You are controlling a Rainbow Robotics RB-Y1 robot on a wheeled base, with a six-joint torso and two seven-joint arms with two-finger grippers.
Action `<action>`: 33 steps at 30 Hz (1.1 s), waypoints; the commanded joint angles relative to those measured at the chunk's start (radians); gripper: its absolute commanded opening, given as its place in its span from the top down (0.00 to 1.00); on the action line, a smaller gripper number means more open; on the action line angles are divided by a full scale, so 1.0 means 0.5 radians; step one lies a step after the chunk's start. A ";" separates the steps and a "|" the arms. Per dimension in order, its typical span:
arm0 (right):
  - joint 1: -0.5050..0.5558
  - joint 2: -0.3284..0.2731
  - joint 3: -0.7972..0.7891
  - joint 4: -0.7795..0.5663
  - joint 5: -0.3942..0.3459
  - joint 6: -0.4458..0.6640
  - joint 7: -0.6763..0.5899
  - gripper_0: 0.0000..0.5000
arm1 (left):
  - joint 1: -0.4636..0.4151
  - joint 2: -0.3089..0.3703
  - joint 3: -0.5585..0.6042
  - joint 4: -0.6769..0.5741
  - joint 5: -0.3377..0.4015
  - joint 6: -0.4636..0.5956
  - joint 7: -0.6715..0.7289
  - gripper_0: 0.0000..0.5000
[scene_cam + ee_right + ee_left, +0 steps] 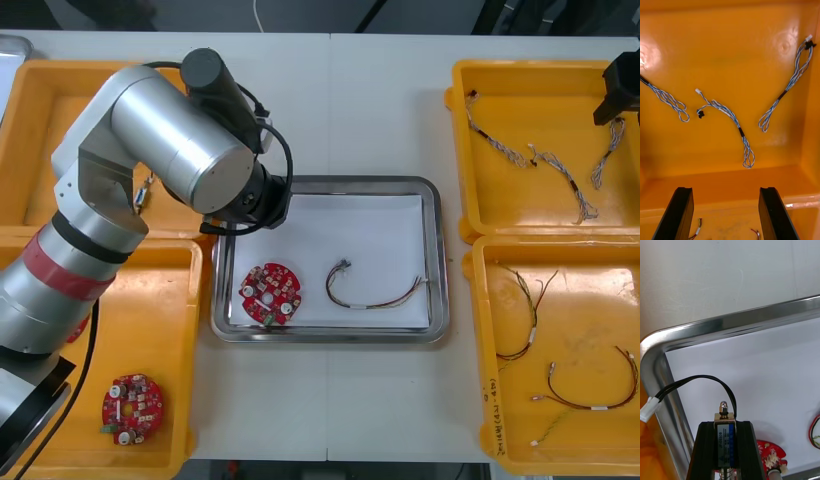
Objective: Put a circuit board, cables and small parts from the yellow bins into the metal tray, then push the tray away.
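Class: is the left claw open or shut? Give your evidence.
Shut on a small metal part: the left claw's black fingers press both its sides, above the metal tray's corner.

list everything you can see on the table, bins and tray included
table: one, light, under everything
bins: four, yellow, two at each side
tray: one, metal, white inside, between the bins
circuit boards: three, red; one in the tray, two in the near left bin
tray cable: one, red and yellow, beside the tray's board
twisted cables: three, blue and white, far right bin
thin cables: several, dark and red, near right bin
small metal part: one, silver, black lead, over the tray's corner
left end effector: black, shut on that part
right end effector: black, open, above the far right bin
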 commanded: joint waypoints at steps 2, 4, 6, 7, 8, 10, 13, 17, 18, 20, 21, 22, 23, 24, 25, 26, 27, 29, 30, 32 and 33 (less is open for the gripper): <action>-0.229 -0.142 -0.052 0.252 0.062 -0.133 -0.176 0.00 | -0.062 -0.049 -0.079 0.087 -0.074 -0.116 0.167 1.00; -0.257 -0.157 -0.052 0.338 0.077 -0.203 -0.182 0.00 | -0.059 -0.049 -0.085 0.105 -0.077 -0.135 0.167 0.99; -0.294 -0.172 -0.055 0.436 0.095 -0.292 -0.191 0.00 | -0.059 -0.049 -0.085 0.115 -0.080 -0.135 0.167 0.99; -0.303 -0.182 -0.052 0.479 0.102 -0.332 -0.197 0.00 | -0.059 -0.049 -0.095 0.118 -0.080 -0.135 0.167 0.99; -0.309 -0.188 -0.055 0.501 0.108 -0.357 -0.197 0.00 | -0.059 -0.049 -0.098 0.118 -0.086 -0.135 0.170 0.99; -0.315 -0.206 -0.055 0.565 0.114 -0.443 -0.206 0.00 | -0.059 -0.046 -0.107 0.130 -0.098 -0.138 0.173 0.99; -0.315 -0.222 -0.061 0.611 0.117 -0.553 -0.222 0.00 | -0.059 -0.046 -0.113 0.157 -0.098 -0.138 0.170 0.98; -0.315 -0.243 -0.083 0.697 0.123 -0.691 -0.243 0.00 | -0.056 -0.043 -0.132 0.179 -0.117 -0.153 0.176 0.98; -0.315 -0.246 -0.089 0.712 0.123 -0.716 -0.246 0.00 | -0.056 -0.043 -0.132 0.182 -0.117 -0.156 0.176 0.97; -0.315 -0.258 -0.104 0.801 0.123 -0.805 -0.255 0.00 | -0.056 -0.043 -0.132 0.182 -0.117 -0.153 0.179 0.97; -0.315 -0.261 -0.110 0.823 0.126 -0.826 -0.259 0.00 | -0.056 -0.043 -0.132 0.182 -0.114 -0.156 0.185 0.97; -0.315 -0.268 -0.113 0.872 0.123 -0.869 -0.271 0.00 | -0.056 -0.046 -0.135 0.182 -0.114 -0.153 0.185 0.90; -0.315 -0.271 -0.119 0.915 0.126 -0.912 -0.280 0.00 | -0.059 -0.043 -0.135 0.182 -0.114 -0.153 0.189 0.78; -0.315 -0.271 -0.119 0.930 0.126 -0.927 -0.289 0.00 | -0.056 -0.046 -0.135 0.182 -0.114 -0.156 0.189 0.67; -0.315 -0.274 -0.119 0.967 0.126 -0.961 -0.298 0.00 | -0.059 -0.043 -0.135 0.182 -0.114 -0.156 0.192 0.47; -0.315 -0.274 -0.119 1.004 0.123 -0.998 -0.311 0.00 | -0.059 -0.043 -0.132 0.182 -0.114 -0.159 0.195 0.28; -0.315 -0.274 -0.119 1.025 0.123 -1.013 -0.314 0.00 | -0.059 -0.043 -0.135 0.182 -0.114 -0.159 0.195 0.17; -0.315 -0.274 -0.122 1.105 0.105 -1.078 -0.329 0.00 | -0.059 -0.043 -0.132 0.182 -0.108 -0.159 0.201 0.02; -0.315 -0.274 -0.122 1.123 0.092 -1.093 -0.335 0.00 | -0.059 -0.043 -0.132 0.182 -0.108 -0.159 0.204 0.00; -0.318 -0.274 -0.138 1.188 0.071 -1.139 -0.347 0.00 | -0.059 -0.043 -0.132 0.182 -0.108 -0.163 0.207 0.00; -0.318 -0.274 -0.147 1.200 0.068 -1.148 -0.344 0.00 | -0.059 -0.043 -0.135 0.179 -0.105 -0.163 0.207 0.00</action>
